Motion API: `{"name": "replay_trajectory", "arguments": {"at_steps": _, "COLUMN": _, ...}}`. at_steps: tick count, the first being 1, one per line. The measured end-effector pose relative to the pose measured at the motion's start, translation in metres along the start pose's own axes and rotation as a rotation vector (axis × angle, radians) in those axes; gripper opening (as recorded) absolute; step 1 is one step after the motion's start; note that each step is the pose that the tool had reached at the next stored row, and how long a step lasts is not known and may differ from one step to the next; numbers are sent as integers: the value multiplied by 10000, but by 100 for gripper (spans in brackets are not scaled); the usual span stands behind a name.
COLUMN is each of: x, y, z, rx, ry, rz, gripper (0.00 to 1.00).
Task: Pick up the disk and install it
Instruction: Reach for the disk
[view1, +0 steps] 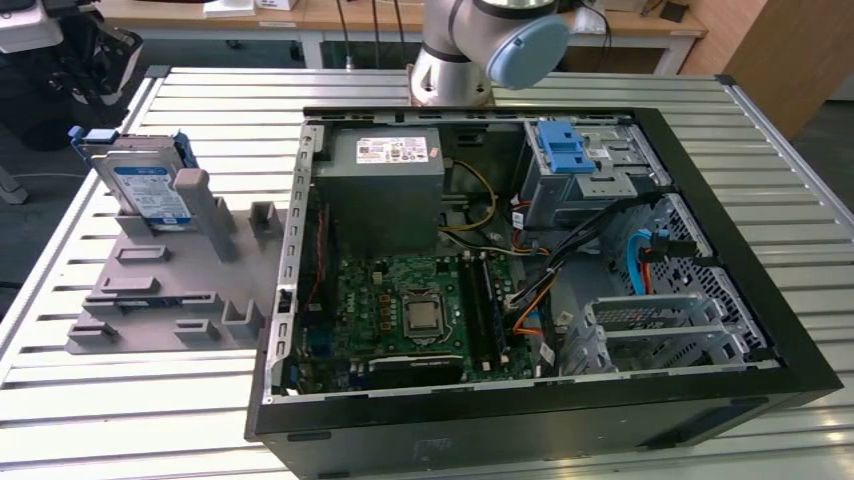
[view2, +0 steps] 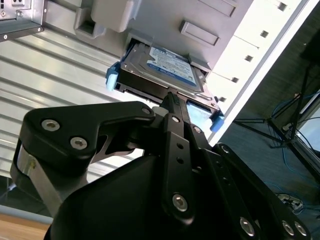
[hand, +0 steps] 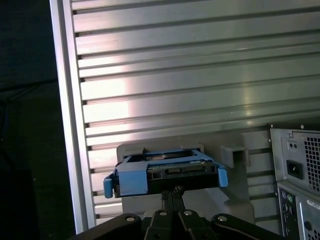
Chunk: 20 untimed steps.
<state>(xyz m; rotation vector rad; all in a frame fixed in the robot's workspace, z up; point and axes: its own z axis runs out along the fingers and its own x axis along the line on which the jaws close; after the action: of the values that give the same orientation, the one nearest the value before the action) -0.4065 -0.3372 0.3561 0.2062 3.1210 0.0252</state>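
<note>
While disk (view2: 150, 64) label (view2: 172, 67) faces second wrist view, first catches edge (hand: 167, 178).

Ribbed metal table (view1: 134, 420), wooden desks (view1: 174, 12) behind

Exterior view — high, tilted down across table (view1: 134, 400) and open case (view1: 534, 425); arm (view1: 461, 45) at far edge, stand (view1: 160, 290) with disk (view1: 140, 185) at exterior view's left. Both wrist views — behind gripper (view2: 170, 96), sighting along it at disk, apart from it. Second wrist view sees label face obliquely; first wrist view meets connector end square-on. All three share disk, stand, table slats.
</note>
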Motion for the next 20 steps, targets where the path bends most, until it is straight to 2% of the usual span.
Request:
{"name": "replay_trajectory", "arguments": {"at_steps": 11, "x": 132, "y": 13, "z": 19, "rx": 8, "ry": -1, "rz": 4, "gripper": 11}}
{"name": "replay_trajectory", "arguments": {"at_steps": 20, "x": 194, "y": 12, "z": 26, "rx": 7, "ry": -1, "rz": 3, "gripper": 11}}
